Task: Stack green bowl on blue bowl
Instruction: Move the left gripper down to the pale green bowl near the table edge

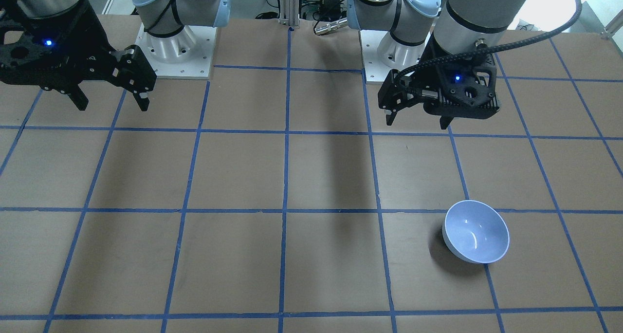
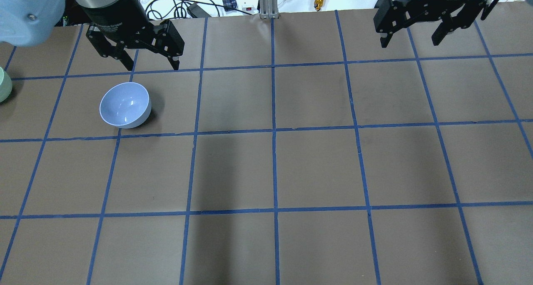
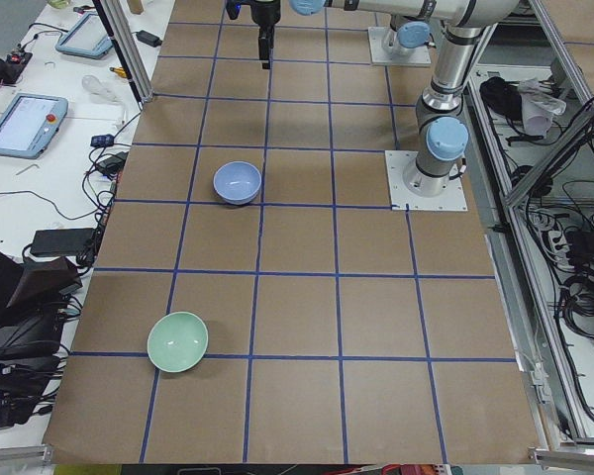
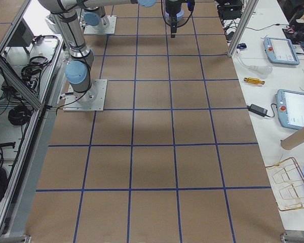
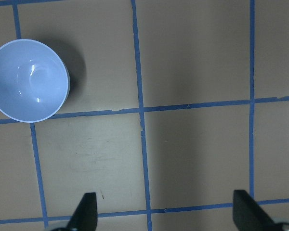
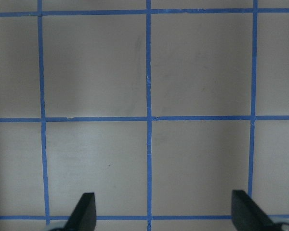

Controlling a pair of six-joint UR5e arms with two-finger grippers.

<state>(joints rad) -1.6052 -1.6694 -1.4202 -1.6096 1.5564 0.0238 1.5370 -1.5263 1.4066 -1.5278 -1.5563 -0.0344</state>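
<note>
Brown paper table (image 1: 331, 177), blue tape grid (image 1: 287, 177). Front-facing view: blue bowl (image 1: 476, 231) upright at 4 o'clock from centre, alone on the paper, mouth up. Left gripper (image 1: 417, 122) hangs at 2 o'clock, above the table and well apart from the bowl, jaws spread with nothing between them. Right gripper (image 1: 113, 105) at 10 o'clock, jaws likewise spread and bare. Overhead view: blue bowl at 10 o'clock, just below the left gripper in the frame. Green bowl (image 2: 3, 85) is only a sliver at the 9 o'clock edge, well apart from the blue one. Left-side view: both bowls upright on the paper, green at 7 o'clock from blue, a square or so between them. Right-side view: right gripper at 12 o'clock, too small to judge. Left wrist view: blue bowl at 10 o'clock, jaws wide apart at the bottom edge. Right wrist view: grid only, jaws wide apart.
</note>
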